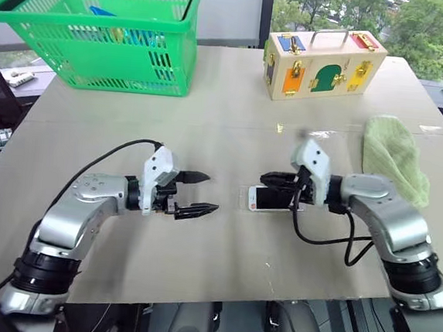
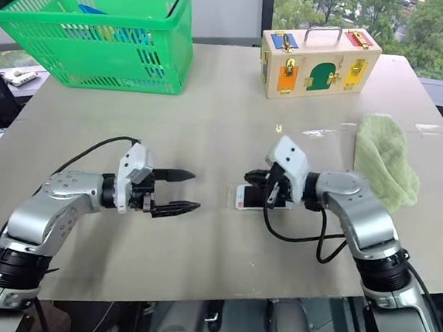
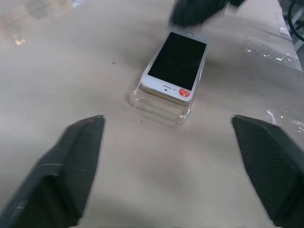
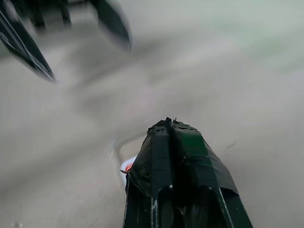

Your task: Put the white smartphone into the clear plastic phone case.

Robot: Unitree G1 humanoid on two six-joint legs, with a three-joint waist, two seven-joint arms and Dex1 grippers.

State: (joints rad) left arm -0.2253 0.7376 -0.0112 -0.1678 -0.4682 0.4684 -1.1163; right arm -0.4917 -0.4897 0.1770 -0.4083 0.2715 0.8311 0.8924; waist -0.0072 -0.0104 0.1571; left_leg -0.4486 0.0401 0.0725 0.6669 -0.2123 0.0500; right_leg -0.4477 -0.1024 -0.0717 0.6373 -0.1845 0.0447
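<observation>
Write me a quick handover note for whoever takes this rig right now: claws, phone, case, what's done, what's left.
Left claw: open, empty, off to the phone's left, facing it.
Right claw: shut, empty, just over the phone's far end.
White smartphone: screen up, lying on the clear case mid-table; whether it is fully seated is unclear.
Done: phone placed on the case.
Left: check the seating, press it in if needed.

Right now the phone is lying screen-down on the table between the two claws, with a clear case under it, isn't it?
Not quite: the white smartphone lies screen-up, its dark screen facing the camera in the left wrist view. The rest holds: it rests on the clear plastic phone case, on the table, between the left gripper and right gripper.
</observation>
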